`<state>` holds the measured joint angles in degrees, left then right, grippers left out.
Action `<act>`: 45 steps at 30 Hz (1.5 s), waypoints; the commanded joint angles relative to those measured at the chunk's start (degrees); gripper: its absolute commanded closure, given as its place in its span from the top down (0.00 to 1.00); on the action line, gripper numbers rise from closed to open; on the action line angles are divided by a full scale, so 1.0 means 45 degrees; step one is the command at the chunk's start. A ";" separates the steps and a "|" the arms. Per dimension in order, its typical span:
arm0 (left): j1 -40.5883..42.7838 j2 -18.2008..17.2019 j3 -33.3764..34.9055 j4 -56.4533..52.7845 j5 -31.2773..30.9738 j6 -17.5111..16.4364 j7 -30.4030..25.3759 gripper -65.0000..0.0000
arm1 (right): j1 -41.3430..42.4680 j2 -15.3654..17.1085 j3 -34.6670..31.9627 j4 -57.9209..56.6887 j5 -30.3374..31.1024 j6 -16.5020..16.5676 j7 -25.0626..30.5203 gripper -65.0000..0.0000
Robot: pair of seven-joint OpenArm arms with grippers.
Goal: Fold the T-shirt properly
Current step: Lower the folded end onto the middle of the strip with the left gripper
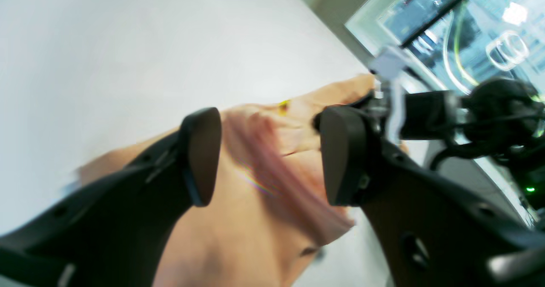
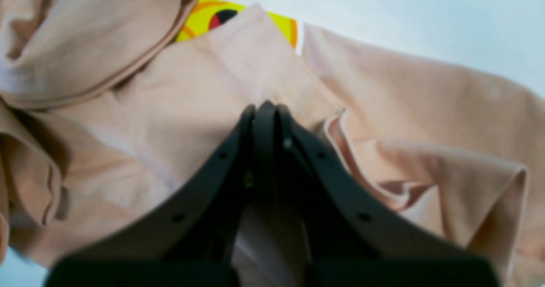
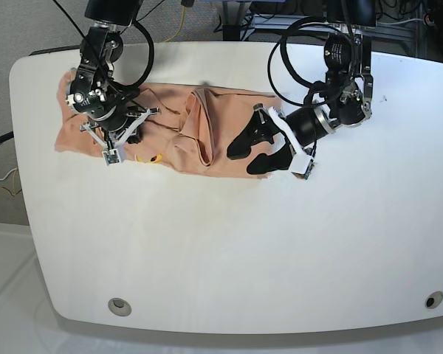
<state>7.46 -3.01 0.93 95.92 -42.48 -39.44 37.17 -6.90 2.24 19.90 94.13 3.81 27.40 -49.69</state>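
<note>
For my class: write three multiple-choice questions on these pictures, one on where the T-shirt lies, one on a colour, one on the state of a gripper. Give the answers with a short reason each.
1. Where does the T-shirt lie on the table?
A. near the far edge
B. at the near edge
C. hanging off the side

2. What colour is the label inside the shirt?
A. blue
B. yellow
C. green

3. How do the jaws of the left gripper stand?
A. open above the cloth
B. shut on the cloth
C. shut on the label

Answers: 1 A, the base view shows it bunched along the far side. 2 B, the right wrist view shows bright yellow. 3 A, the left wrist view shows a clear gap between its fingers.
</note>
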 commanded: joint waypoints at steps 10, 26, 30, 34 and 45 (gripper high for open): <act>0.0383 -0.0651 0.0057 0.0145 -0.0279 -0.0124 -0.0689 0.54 | 0.0097 0.0059 0.0022 0.1129 -0.0662 -0.0120 -0.0786 0.00; 0.0031 0.0052 0.1327 -0.2610 0.2651 -0.0124 -0.2604 0.42 | 0.0018 -0.0312 -0.0017 0.1344 -0.0662 0.0368 -0.0826 0.00; 0.0012 -0.0045 0.2011 -0.3118 0.3081 -0.0124 -0.3405 0.13 | -0.0001 -0.0332 -0.0017 0.1344 -0.0662 0.0407 -0.0826 0.00; -0.0145 -0.0045 0.2441 -0.3547 0.3491 -0.0124 -0.3815 0.03 | -0.0001 -0.0332 -0.0017 0.1344 -0.0662 0.0407 -0.0826 0.00; -0.0320 0.0033 0.2441 -0.4661 0.5054 0.0237 -0.4147 0.04 | -0.0021 -0.0332 -0.0017 0.1344 -0.0662 0.0407 -0.0826 0.00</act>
<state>6.35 -3.16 11.90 75.24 -20.82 -39.40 19.49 -7.42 0.49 19.79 98.96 0.30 28.75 -54.06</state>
